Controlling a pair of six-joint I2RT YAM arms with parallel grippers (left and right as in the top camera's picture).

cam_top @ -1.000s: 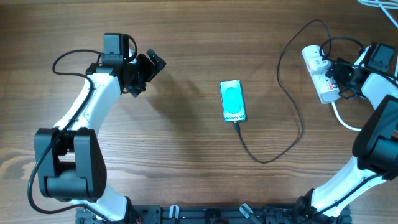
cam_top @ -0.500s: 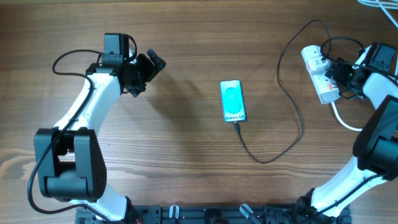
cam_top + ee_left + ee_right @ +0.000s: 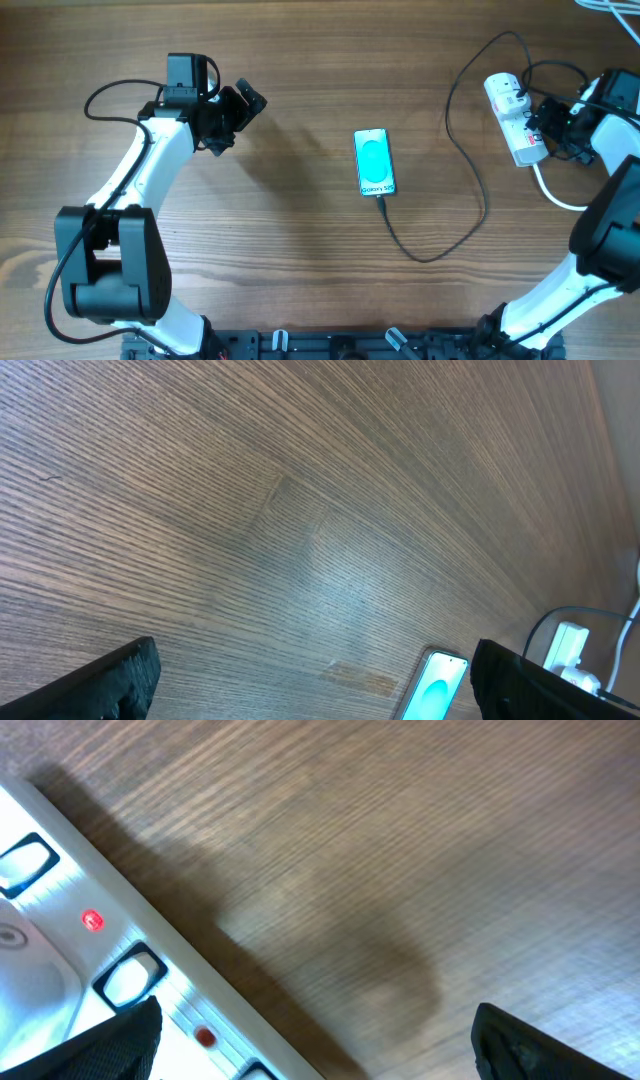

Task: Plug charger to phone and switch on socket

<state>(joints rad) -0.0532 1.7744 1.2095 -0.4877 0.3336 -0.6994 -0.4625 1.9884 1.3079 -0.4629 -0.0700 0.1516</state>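
Only my right jaws [image 3: 552,124] have drifted slightly off the socket [image 3: 512,128], wide open and empty. Its long side lies just left of them. The phone [image 3: 374,162], with the charger [image 3: 484,212] at its near end, rests well left of the socket.

Matt wood-grain table [image 3: 300,250], glossy white plastic socket [image 3: 512,118].
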